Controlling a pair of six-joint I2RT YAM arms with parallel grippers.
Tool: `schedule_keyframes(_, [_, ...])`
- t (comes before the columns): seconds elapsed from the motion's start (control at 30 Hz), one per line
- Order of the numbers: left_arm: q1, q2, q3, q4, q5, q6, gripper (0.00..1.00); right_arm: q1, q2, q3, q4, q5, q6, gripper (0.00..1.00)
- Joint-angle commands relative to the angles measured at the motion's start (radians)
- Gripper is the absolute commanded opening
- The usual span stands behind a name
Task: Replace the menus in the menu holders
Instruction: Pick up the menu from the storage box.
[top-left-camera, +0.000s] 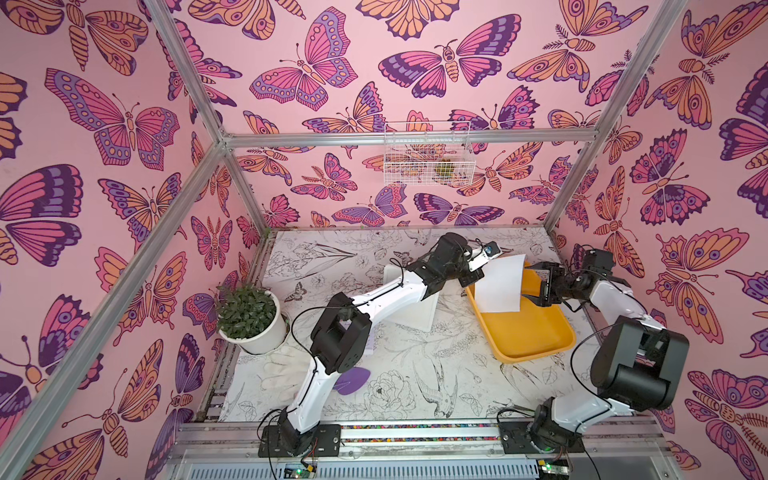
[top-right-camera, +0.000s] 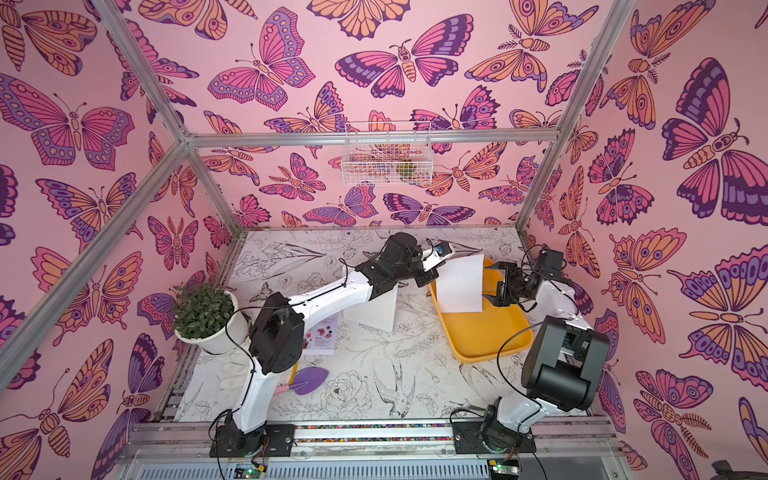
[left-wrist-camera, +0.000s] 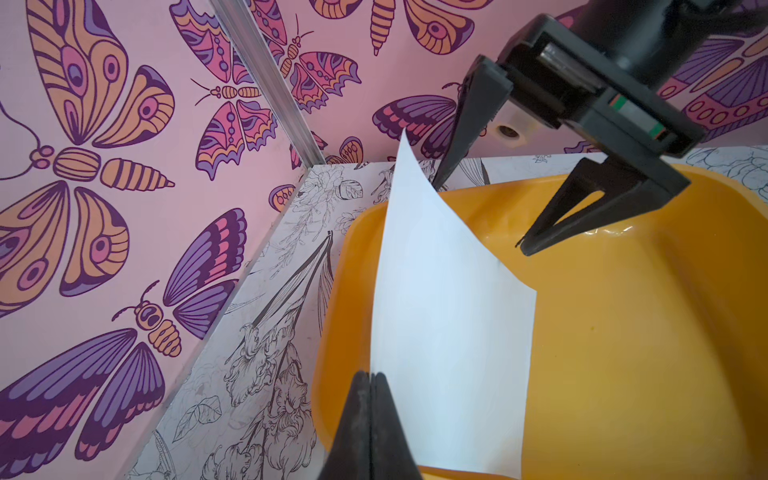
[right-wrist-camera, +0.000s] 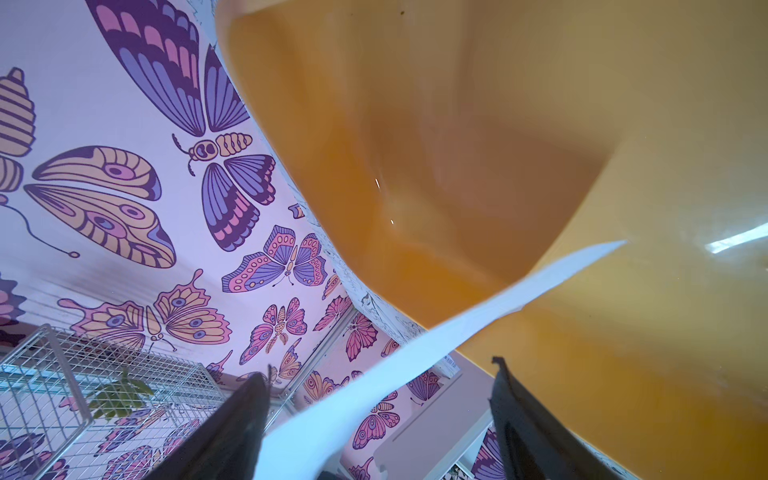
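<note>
Left of the tray (top-right-camera: 478, 336) and nearer my base, a pale menu (top-right-camera: 322, 338) with food photos lies flat on the table (top-right-camera: 415, 374). My left elbow covers part of it, and its print is too small to read.

Over the tray, my left gripper (left-wrist-camera: 370, 374) is clenched on one edge of a sheet (left-wrist-camera: 449, 311), which it holds up on end and curling. Only the blank white side shows, so I can read no heading. My right gripper (left-wrist-camera: 480, 216) is spread wide over the tray's far end, with a finger on each side of the sheet's upper corner. In the right wrist view the paper runs between the fingers, and I cannot tell whether it touches them.

Well left of the tray and nearest my base lies a purple tool (top-right-camera: 309, 380), then a plant (top-left-camera: 249, 311) in a white pot. Just left of the tray stands the holder (top-left-camera: 415, 309), a white panel; my left forearm crosses over it and hides its top. Beyond the tray, a wire basket (top-left-camera: 428, 153) hangs on the back wall.
</note>
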Motion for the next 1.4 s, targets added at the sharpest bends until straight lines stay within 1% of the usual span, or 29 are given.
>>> schedule_keyframes(0.0, [0.006,0.007,0.019,0.012,0.004,-0.005,0.0,-0.012,-0.005,0.022,-0.024,-0.016,0.0,0.88])
schedule_keyframes(0.27, [0.0,-0.002,0.018,0.016,0.035,-0.009,0.0,0.014,0.005,0.009,0.13,-0.011,0.151,0.89])
schedule_keyframes(0.5, [-0.003,0.014,0.037,0.013,0.031,-0.009,0.0,0.074,0.031,0.026,0.186,-0.008,0.198,0.89])
schedule_keyframes(0.67, [-0.005,0.007,0.027,0.013,0.038,-0.007,0.0,0.088,0.055,0.008,0.253,-0.004,0.243,0.87])
schedule_keyframes(0.83, [-0.005,-0.004,0.009,0.021,0.04,-0.007,0.0,0.103,0.069,0.01,0.31,-0.01,0.282,0.79])
schedule_keyframes(0.97, [-0.003,-0.011,-0.006,0.032,0.032,-0.007,0.0,0.103,0.07,-0.016,0.349,-0.017,0.298,0.67])
schedule_keyframes(1.1, [-0.003,-0.019,-0.019,0.041,0.027,-0.007,0.0,0.102,0.071,-0.046,0.39,-0.026,0.313,0.51])
schedule_keyframes(1.13, [-0.003,-0.02,-0.022,0.043,0.025,-0.007,0.0,0.102,0.071,-0.052,0.401,-0.028,0.319,0.49])
schedule_keyframes(1.3, [0.0,-0.025,-0.031,0.049,0.019,-0.009,0.0,0.102,0.071,-0.054,0.41,-0.034,0.324,0.48])
schedule_keyframes(1.37, [0.001,-0.029,-0.035,0.053,0.015,-0.01,0.0,0.102,0.07,-0.058,0.411,-0.037,0.322,0.46])
